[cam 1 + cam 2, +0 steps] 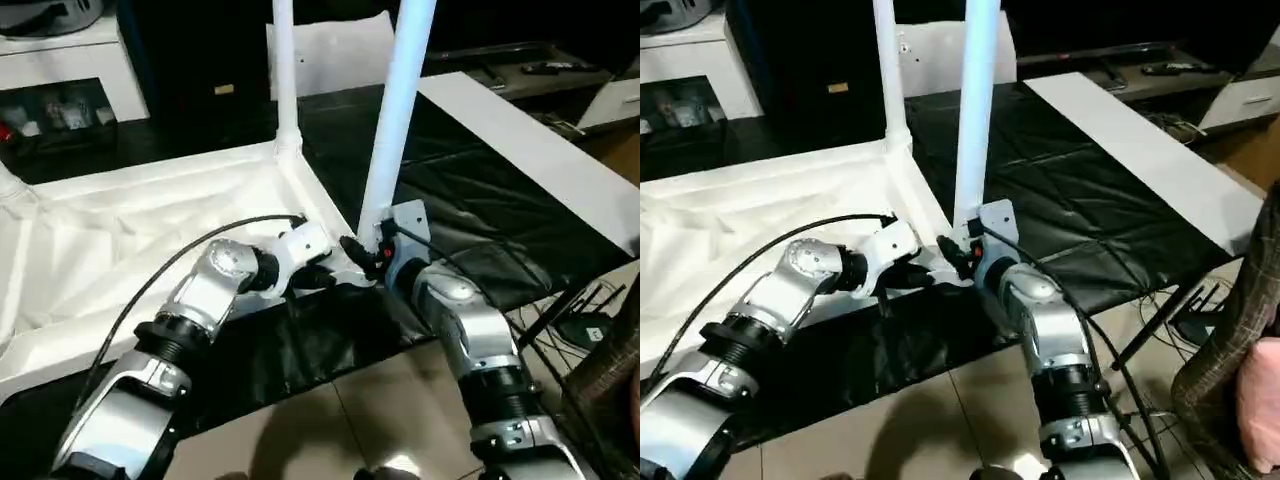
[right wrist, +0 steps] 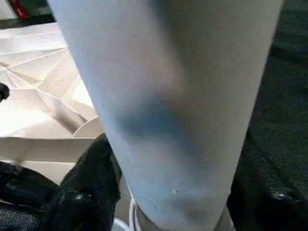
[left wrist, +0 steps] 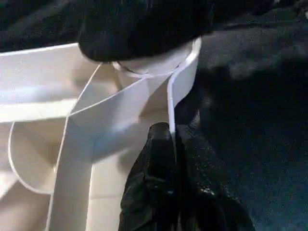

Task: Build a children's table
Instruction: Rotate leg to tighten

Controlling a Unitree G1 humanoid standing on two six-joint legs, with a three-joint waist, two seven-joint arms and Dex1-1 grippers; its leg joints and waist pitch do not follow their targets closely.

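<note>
Left gripper (image 3: pixel 173 159) pinched on the near rim of the tabletop (image 1: pixel 150 215), steadying it. Right gripper (image 1: pixel 372 250) straddles near-right leg (image 1: pixel 395 120); clamped or loose, can't tell.

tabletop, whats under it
The tabletop lies ribbed side up on a black sheet spread over a table. What lies beneath its middle is covered.

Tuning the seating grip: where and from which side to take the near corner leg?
Low on the shaft, just above the corner socket, from the robot's side. The near leg stands upright, round and wider toward its base, and the tabletop's ribs crowd the far side. The right gripper straddles that spot.
</note>
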